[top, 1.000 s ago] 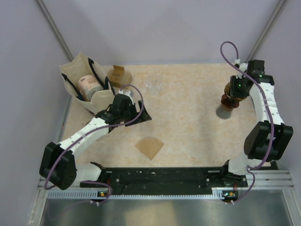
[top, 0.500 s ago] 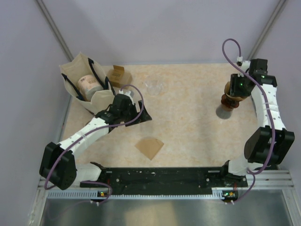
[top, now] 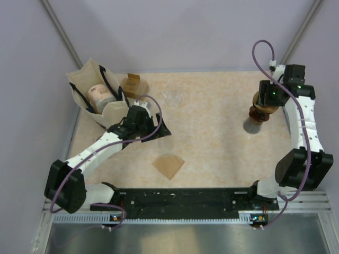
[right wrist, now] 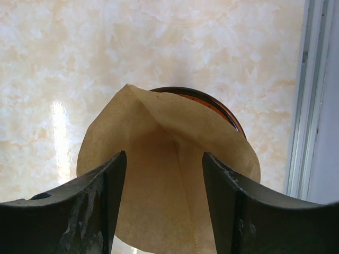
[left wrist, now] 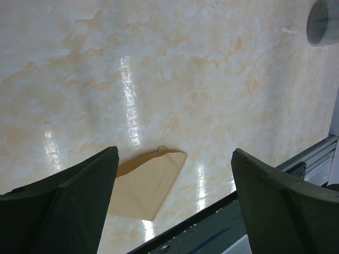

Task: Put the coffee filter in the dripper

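Observation:
A brown dripper (top: 260,108) stands at the right of the table. In the right wrist view an opened tan coffee filter (right wrist: 164,153) sits in it, with the dripper's dark rim (right wrist: 214,103) showing behind. My right gripper (right wrist: 164,211) is open just above that filter, one finger on each side, and it also shows from above (top: 268,94). A second, flat filter (top: 168,165) lies near the front edge. My left gripper (top: 161,129) is open and empty above the table, with the flat filter (left wrist: 145,185) beside its left finger.
A cream bag (top: 92,92) holding a roll stands at the back left, a small brown box (top: 131,83) beside it. A clear cup (top: 173,97) sits at the back middle. A grey see-through cup stands under the dripper. The black rail (top: 180,198) runs along the front.
My right wrist has lifted slightly away from the dripper and its elbow has swung right. The filter stays in the dripper. The left arm has not moved.

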Robot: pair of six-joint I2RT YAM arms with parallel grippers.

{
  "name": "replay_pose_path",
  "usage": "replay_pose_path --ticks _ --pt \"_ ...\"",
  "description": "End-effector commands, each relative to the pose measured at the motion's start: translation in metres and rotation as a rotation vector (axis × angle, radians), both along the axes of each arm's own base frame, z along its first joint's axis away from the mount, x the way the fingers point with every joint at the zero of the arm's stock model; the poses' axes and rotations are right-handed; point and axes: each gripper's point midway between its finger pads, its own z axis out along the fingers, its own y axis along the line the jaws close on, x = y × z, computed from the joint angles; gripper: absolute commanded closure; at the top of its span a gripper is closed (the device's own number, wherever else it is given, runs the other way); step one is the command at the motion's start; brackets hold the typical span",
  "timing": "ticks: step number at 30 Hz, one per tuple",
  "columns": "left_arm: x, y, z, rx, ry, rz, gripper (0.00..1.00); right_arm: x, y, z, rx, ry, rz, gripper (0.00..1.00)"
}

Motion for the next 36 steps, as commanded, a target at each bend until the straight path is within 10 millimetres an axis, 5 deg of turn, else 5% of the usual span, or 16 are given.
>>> replay_pose_path --ticks 1,24,27,29,36 --pt "0.008 -0.003 0.012 -0.029 -0.056 -0.010 0.08 0.006 -0.004 0.035 -0.024 -0.114 0.008 0.38" --pt "0.006 -0.011 0.015 -0.056 -0.049 -0.042 0.08 0.002 0.008 0.085 -0.018 -0.265 0.055 0.32" --pt "0.006 -0.010 0.017 -0.057 -0.054 -0.042 0.06 0.000 0.014 0.104 0.005 -0.326 0.063 0.28" --pt "0.005 -0.010 0.021 -0.060 -0.062 -0.041 0.06 -0.001 0.022 0.125 0.035 -0.401 0.074 0.01" --pt "0.004 -0.002 0.030 -0.048 -0.094 -0.017 0.03 -0.031 0.084 0.185 0.205 -0.627 0.232 0.01"
